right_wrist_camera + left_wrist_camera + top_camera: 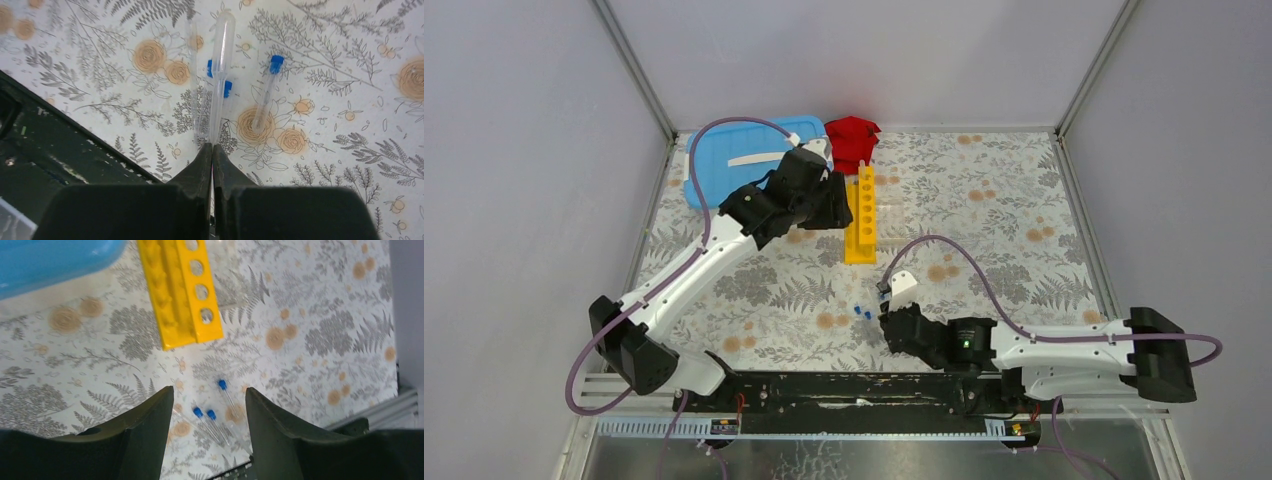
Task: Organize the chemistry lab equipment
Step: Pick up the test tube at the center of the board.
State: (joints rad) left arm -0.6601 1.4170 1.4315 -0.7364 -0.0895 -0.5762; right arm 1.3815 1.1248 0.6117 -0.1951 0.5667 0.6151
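My right gripper (212, 146) is shut on the thin end of a clear plastic pipette (220, 65), whose bulb points away over the floral table. Under and beside the pipette lie small clear blue-capped tubes (265, 95), one to its right and two (227, 88) partly behind it. The top view has these tubes (861, 312) just left of the right gripper (887, 318). My left gripper (832, 203) hangs open and empty beside the long yellow holed rack (861, 215). Its wrist view looks down between the fingers at the tubes (205, 414) and the rack's near end (182, 295).
The blue-lidded tub (734, 160) sits at the back left, partly under the left arm. A red object (852, 140) stands behind the rack. Grey walls close in both sides and the back. A black rail (844, 388) runs along the near edge.
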